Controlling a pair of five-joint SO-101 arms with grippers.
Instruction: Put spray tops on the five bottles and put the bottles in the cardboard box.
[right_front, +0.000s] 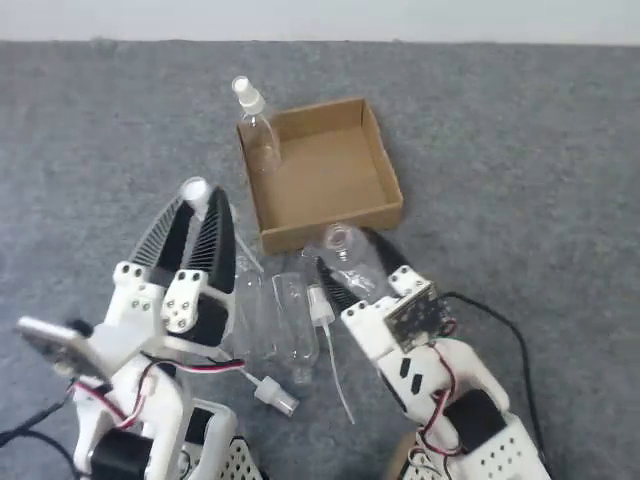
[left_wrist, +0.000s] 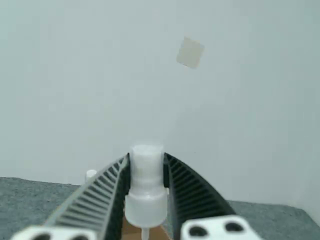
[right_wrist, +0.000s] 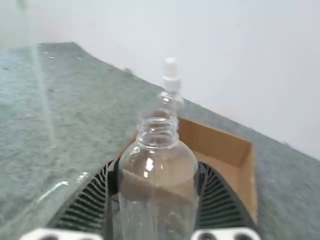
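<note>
High view: one cardboard box (right_front: 330, 175); one capped bottle (right_front: 258, 130) upright at its far corner; two uncapped bottles (right_front: 295, 320) and two loose spray tops (right_front: 275, 393) lying on the table (right_front: 520, 150).
Left wrist view: left gripper (left_wrist: 146, 159) clamped on one spray top (left_wrist: 146, 200).
Right wrist view: right gripper (right_wrist: 157, 174) clamped on one open bottle (right_wrist: 157, 150).

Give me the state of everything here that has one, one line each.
left gripper: shut on a spray top
right gripper: shut on the open bottle, held upright, no top
capped bottle: upright at the cardboard box corner, top on
cardboard box: open, upright
lying bottles: on their sides, no tops
loose spray tops: lying on the table
</note>
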